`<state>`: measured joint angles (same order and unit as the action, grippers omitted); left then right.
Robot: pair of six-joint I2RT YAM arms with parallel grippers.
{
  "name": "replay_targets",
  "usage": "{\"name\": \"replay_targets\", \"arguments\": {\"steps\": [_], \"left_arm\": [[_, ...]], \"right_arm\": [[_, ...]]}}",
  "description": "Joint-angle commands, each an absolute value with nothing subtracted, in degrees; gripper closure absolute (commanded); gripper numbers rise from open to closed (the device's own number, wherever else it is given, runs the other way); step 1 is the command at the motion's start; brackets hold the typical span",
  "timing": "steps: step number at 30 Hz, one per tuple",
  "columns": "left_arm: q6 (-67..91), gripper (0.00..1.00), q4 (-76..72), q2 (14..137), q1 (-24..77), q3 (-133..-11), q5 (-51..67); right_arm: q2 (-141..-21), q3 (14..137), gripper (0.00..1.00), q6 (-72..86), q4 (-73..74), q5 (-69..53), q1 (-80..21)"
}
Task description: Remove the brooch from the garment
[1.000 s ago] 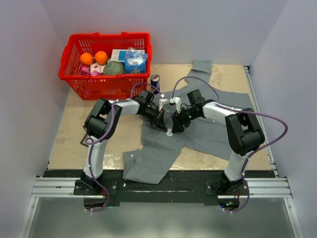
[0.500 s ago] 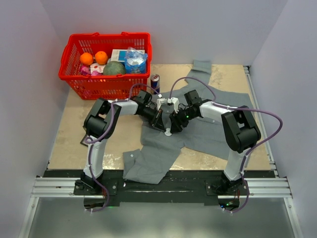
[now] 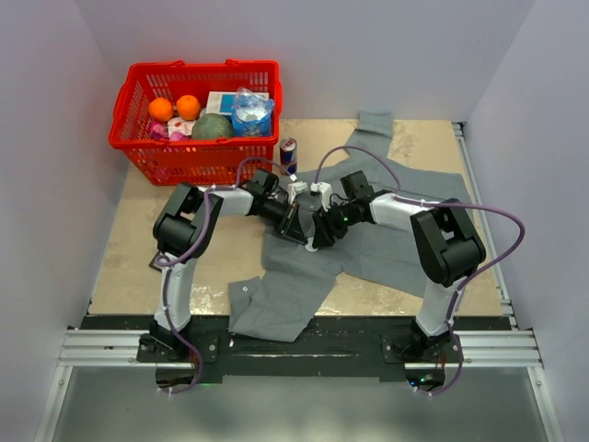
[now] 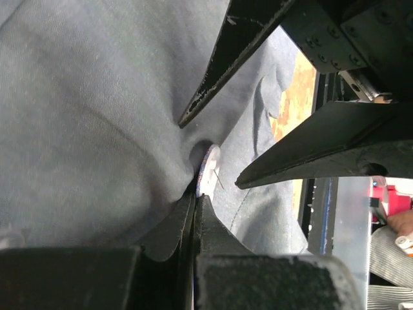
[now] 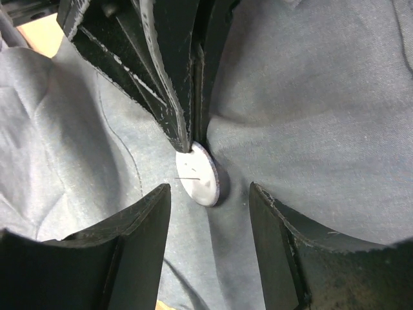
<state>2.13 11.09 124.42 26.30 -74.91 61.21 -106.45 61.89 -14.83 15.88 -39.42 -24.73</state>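
Observation:
The garment (image 3: 386, 244) is a grey shirt spread over the table, puckered where both grippers meet at its middle. The brooch (image 5: 201, 174) is a small round disc, its pale face and thin pin showing in the right wrist view; in the left wrist view the brooch (image 4: 208, 165) is edge-on. My left gripper (image 5: 191, 143) is shut, its tips pinching the disc's upper rim. My right gripper (image 5: 210, 190) is open, one finger on each side of the disc, touching neither side. From the top view, left gripper (image 3: 299, 227) and right gripper (image 3: 320, 234) sit tip to tip.
A red basket (image 3: 198, 138) with oranges and packets stands at the back left. A drink can (image 3: 288, 152) stands just right of it, close behind the left forearm. A shirt sleeve (image 3: 276, 308) hangs toward the table's near edge.
Both grippers have shifted slightly left together over the shirt. The right gripper's fingers have narrowed a little around the brooch. The left gripper stays shut.

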Motion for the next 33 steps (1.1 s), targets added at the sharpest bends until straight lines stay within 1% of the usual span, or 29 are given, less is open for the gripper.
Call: {"name": "replay_targets", "arguments": {"steps": [1,7,12,23,33], "left_arm": [[5.1,1.0,6.2,121.1,24.9,-72.6,62.4],[5.9,1.0,5.6,121.5,24.7,-72.1,62.9],[8.1,1.0,3.4,121.7,24.0,-71.1,64.5],[10.0,1.0,1.5,122.2,23.7,-70.7,65.3],[11.0,1.0,0.9,122.4,23.7,-70.5,65.8]], "right_arm": [[-105.1,60.9,0.45,-12.4,13.1,-41.6,-25.0],[-106.4,61.0,0.49,-9.7,11.1,-41.8,-24.3],[-106.5,60.6,0.5,-8.2,9.9,-40.9,-24.3],[-107.3,61.5,0.53,-7.0,10.5,-35.3,-24.8],[-108.5,62.9,0.55,-6.2,10.7,-32.9,-26.1]]}}
